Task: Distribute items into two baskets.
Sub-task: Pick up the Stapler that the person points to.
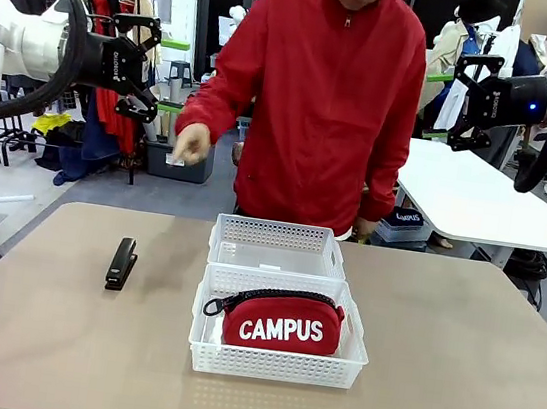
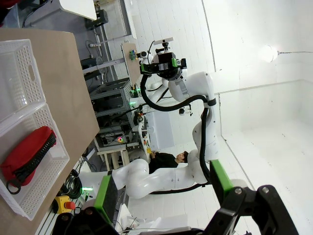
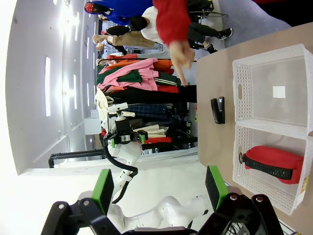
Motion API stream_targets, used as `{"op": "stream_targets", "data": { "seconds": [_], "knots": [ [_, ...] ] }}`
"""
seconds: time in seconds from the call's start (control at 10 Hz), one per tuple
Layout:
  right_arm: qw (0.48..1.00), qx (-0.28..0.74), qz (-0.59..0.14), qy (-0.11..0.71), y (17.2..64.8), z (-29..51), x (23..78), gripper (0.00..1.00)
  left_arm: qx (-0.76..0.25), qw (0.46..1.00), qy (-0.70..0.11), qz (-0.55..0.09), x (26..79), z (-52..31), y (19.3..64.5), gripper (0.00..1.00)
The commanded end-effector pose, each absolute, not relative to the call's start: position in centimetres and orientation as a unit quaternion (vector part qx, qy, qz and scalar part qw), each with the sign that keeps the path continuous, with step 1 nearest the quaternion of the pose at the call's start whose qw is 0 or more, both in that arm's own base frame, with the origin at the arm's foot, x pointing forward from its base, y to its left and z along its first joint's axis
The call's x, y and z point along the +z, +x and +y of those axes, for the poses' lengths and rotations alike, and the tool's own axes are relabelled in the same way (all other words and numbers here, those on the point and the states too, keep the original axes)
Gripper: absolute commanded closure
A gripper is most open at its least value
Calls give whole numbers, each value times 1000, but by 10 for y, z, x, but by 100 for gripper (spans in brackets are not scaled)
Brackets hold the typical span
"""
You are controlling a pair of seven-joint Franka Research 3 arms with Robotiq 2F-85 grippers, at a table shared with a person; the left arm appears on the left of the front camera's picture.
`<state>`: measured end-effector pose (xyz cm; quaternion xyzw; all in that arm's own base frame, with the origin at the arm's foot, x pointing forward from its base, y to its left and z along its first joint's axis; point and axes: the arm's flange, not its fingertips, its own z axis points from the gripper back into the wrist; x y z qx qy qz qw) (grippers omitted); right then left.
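Halfway there: the pouch (image 1: 283, 322) is sitting in the near basket (image 1: 272, 368), the far basket (image 1: 275, 233) is lying empty, and the stapler (image 1: 121, 263) is waiting on the tabletop (image 1: 453, 369) beside them. Left fingers (image 1: 145, 29) and right fingers (image 1: 482, 63) are hanging high, spread apart, holding nothing.

There are two white rectangular plastic baskets with lattice sides: a far basket (image 1: 275, 230) and a near basket (image 1: 273, 364). There is one red soft zippered pouch (image 1: 283, 325) lettered "CAMPUS" and one small slim black stapler (image 1: 121, 263). There is one tan table (image 1: 434, 367). Two black claws with green pads are counted, a left claw (image 1: 150, 69) and a right claw (image 1: 461, 100). One person (image 1: 318, 99) wears a red jacket.
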<state>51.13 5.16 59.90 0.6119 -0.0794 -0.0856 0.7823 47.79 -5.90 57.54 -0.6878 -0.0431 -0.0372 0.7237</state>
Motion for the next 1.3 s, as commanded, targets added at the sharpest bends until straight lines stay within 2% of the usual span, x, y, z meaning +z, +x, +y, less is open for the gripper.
{"op": "stream_targets", "data": {
  "seconds": [0.0, 1.2],
  "knots": [
    [781, -91, -74, 614, 511, 53, 601, 0, -38, 723, -689, -44, 577, -59, 477, 0],
    [781, -91, -74, 614, 511, 53, 601, 0, -37, 724, -688, -43, 575, -59, 478, 0]
  ]
}}
